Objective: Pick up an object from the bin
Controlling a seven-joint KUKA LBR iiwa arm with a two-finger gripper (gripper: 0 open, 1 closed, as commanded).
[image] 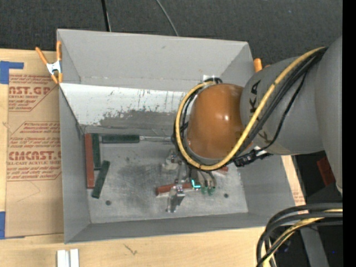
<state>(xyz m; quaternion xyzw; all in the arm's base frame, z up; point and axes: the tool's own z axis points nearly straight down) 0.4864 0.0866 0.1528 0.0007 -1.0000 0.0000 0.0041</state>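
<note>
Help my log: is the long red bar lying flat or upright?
Lying flat: the red bar stretches along the bin floor's left edge.

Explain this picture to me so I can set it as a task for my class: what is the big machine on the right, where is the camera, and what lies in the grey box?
The camera looks down from above, slightly to one side, into a grey metal bin. The large grey shape coming in from the right is a robot arm, and the orange dome is a cover on its wrist. Under the dome sits its gripper, low over the bin's floor towards the front right. Its job is to pick up one thing.

On the floor at the left lie a long red-brown stick and dark green sticks. Another dark green bar lies along the back wall. Close to the gripper are a small reddish piece and a small green piece. Whether it holds anything cannot be told from here.
</note>
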